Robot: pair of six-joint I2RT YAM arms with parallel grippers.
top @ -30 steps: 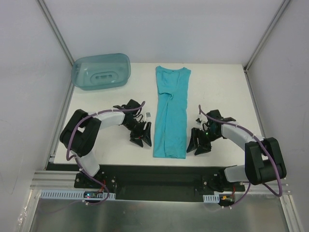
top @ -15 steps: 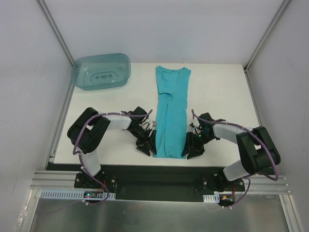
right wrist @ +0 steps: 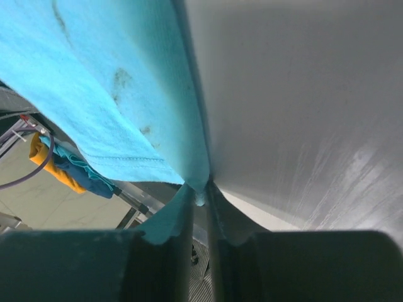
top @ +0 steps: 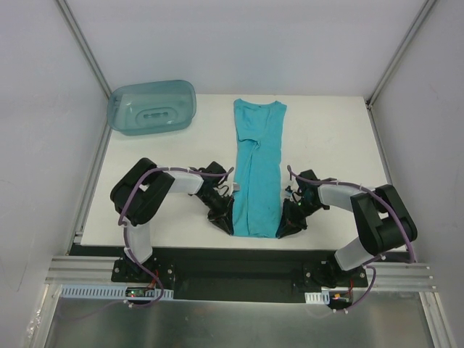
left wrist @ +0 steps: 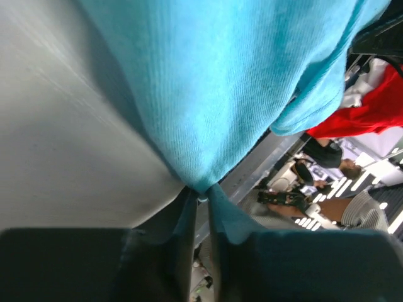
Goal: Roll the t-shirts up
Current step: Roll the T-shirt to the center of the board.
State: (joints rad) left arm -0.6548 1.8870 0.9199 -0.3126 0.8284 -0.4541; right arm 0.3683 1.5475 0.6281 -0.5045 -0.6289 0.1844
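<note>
A teal t-shirt (top: 257, 170), folded lengthwise into a narrow strip, lies down the middle of the white table, collar at the far end. My left gripper (top: 229, 226) is shut on the near left corner of its hem. My right gripper (top: 281, 229) is shut on the near right corner. In the left wrist view the teal t-shirt (left wrist: 208, 94) bunches to a point pinched at the left gripper (left wrist: 201, 195). The right wrist view shows the t-shirt (right wrist: 113, 94) with its hem stitching, its corner pinched in the right gripper (right wrist: 200, 196). Both corners sit close to the table's near edge.
A translucent blue-green plastic tub (top: 153, 107) stands upright at the far left corner of the table (top: 326, 138). Metal frame posts rise at the far corners. A black rail (top: 232, 261) runs along the near edge between the arm bases.
Both arms slid inward to the shirt's near corners, and both grippers went from open to shut on the hem. The shirt itself has barely moved.
</note>
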